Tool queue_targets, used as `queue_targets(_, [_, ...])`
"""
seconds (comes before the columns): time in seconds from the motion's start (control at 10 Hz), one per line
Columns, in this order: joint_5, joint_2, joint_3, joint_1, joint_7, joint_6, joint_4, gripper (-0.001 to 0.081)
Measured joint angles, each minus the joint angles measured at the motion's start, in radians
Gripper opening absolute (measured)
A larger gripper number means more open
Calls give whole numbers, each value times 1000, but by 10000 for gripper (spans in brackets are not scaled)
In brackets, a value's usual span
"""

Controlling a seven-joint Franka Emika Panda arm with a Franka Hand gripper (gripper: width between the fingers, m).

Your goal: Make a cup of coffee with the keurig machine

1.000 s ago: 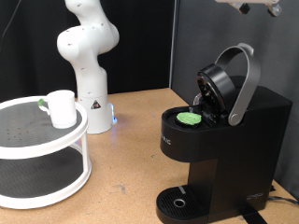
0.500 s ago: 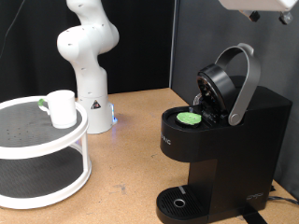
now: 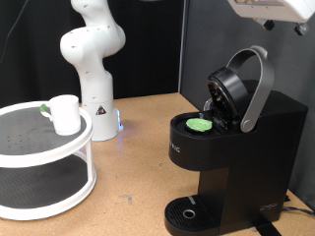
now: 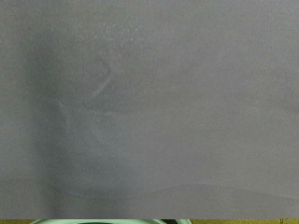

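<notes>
Arm's white end slid a bit left at top right vs 0.5 s ago; claw state can't tell.
Boxy black Keurig machine on wooden counter: lid up, green-topped pod in; white cylindrical cup on white round rack.

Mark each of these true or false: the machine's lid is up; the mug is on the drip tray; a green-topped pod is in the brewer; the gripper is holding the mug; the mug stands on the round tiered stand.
1. The lid of the keurig machine is raised. True.
2. The cup stands on the drip tray. False: the drip tray at the machine's base carries nothing.
3. A green-topped pod sits in the open brewer. True.
4. The gripper holds the cup. False: it is at the exterior view's top right, above the machine, far from the cup.
5. The cup stands on the top tier of the white round stand. True.
</notes>
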Motion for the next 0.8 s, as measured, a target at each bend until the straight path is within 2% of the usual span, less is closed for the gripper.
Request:
queue_targets(0.2, [-3,3,-5,-4,-4,-7,-7,805])
queue_targets(0.3, [-6,7,-6,-6,-4,-9,-10,690])
queue_targets(0.4, [-8,12,-9,-8,-4,-12,-13,690])
queue_targets(0.6, [-8,20,-13,-10,-5,-14,-16,416])
queue_targets(0.7, [-8,21,-15,-11,-8,-14,-19,416])
queue_targets(0.8, [-9,21,-17,-12,-17,-15,-21,231])
